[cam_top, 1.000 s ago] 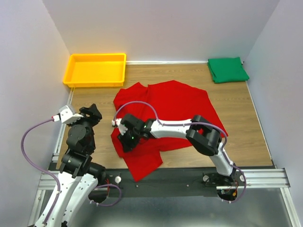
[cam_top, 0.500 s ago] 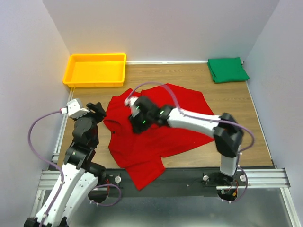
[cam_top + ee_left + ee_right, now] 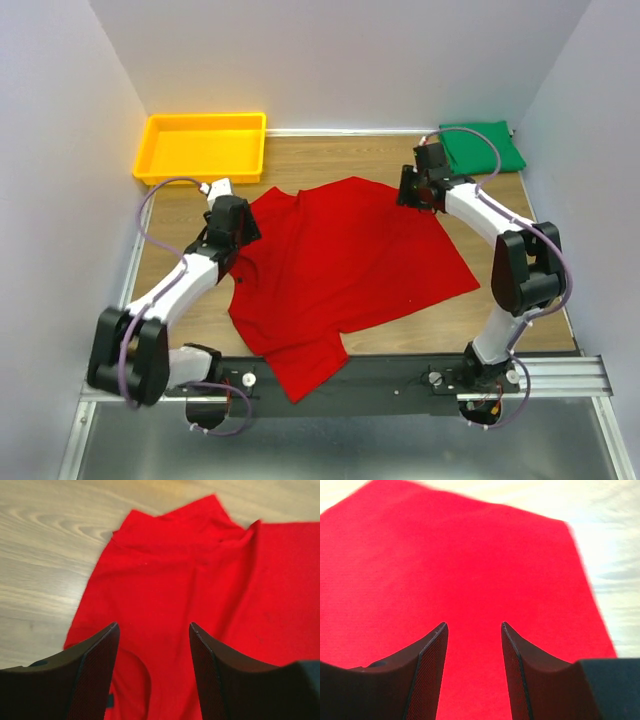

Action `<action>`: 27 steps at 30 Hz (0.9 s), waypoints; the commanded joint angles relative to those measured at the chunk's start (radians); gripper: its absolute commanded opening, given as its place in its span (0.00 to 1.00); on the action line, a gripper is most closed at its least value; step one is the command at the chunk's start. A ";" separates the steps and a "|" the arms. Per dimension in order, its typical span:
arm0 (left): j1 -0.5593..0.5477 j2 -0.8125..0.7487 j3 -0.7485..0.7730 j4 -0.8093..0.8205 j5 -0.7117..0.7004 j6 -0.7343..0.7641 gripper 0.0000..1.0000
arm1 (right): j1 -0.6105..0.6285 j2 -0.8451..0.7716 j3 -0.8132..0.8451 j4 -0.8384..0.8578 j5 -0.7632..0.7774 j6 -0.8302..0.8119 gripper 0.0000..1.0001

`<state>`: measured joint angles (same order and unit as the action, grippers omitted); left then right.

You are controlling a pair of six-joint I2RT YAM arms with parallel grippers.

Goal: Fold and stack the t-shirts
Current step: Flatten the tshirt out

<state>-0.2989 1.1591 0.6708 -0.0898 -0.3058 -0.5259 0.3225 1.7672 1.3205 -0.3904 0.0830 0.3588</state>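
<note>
The red t-shirt [image 3: 340,260] is seen spread across the middle of the wooden table [image 3: 450,271], one end lapped over the near edge. The green t-shirt [image 3: 482,147] is laid folded in the far right corner. The left gripper [image 3: 153,626] is held over the red shirt's left edge, the right gripper [image 3: 474,624] over its far right edge; both are parted, with nothing gripped

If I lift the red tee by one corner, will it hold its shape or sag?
Probably sags: the red tee lies limp with soft creases, and its hem hangs past the near edge of the table. It is likely light, since it is thin cloth. Pushed, it may bunch on the wood rather than slide flat.
</note>
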 commanded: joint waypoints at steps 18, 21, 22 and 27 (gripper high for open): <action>0.075 0.418 0.116 -0.062 0.123 -0.014 0.64 | -0.307 -0.170 -0.527 0.085 -0.012 0.267 0.54; 0.075 0.430 0.110 -0.073 0.128 -0.016 0.64 | -0.364 -0.260 -0.618 0.074 -0.037 0.302 0.54; 0.075 0.433 0.105 -0.080 0.129 -0.017 0.64 | -0.393 -0.290 -0.639 0.070 -0.054 0.321 0.54; 0.075 0.426 0.104 -0.087 0.142 -0.011 0.64 | -0.454 -0.435 -0.737 0.053 -0.072 0.361 0.54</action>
<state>-0.2302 1.5784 0.7925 -0.1291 -0.1837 -0.5316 -0.0986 1.4040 0.6514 -0.2443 0.0189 0.6712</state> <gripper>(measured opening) 0.637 0.540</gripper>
